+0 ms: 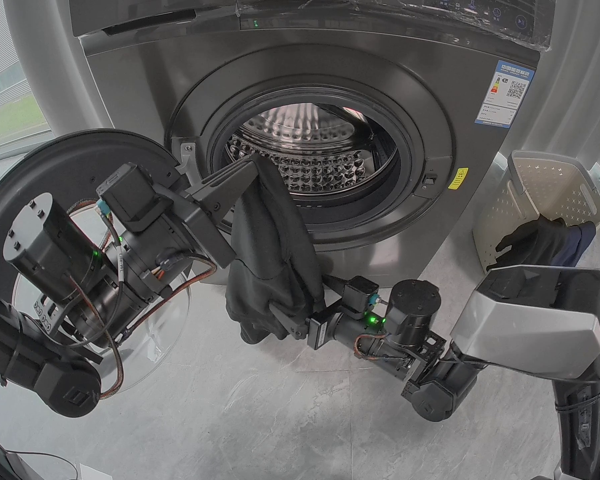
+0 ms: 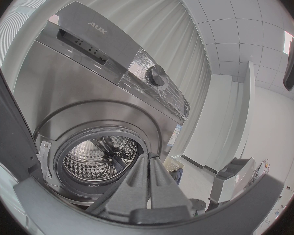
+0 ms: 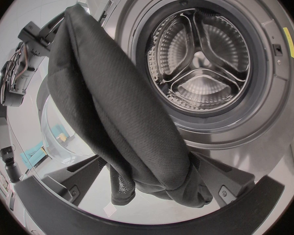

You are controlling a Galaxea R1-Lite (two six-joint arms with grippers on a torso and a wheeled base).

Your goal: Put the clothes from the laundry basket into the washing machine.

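A black garment (image 1: 273,248) hangs in front of the washing machine's open drum (image 1: 307,148), which has nothing inside. My left gripper (image 1: 252,166) is shut on the garment's top edge, at the left side of the drum's opening; in the left wrist view (image 2: 149,156) a thin strip of dark cloth is pinched between its fingers. My right gripper (image 1: 293,321) is at the garment's hanging bottom. In the right wrist view that gripper (image 3: 147,157) stands open, its fingers (image 3: 85,167) wide apart with the bunched garment (image 3: 121,98) lying between them. The white laundry basket (image 1: 547,181) holds more dark clothes (image 1: 540,241).
The round machine door (image 1: 67,168) is swung open to the left, behind my left arm. The basket stands on the grey tiled floor (image 1: 260,408) at the machine's right, against a curtain. Bare floor lies in front of the machine.
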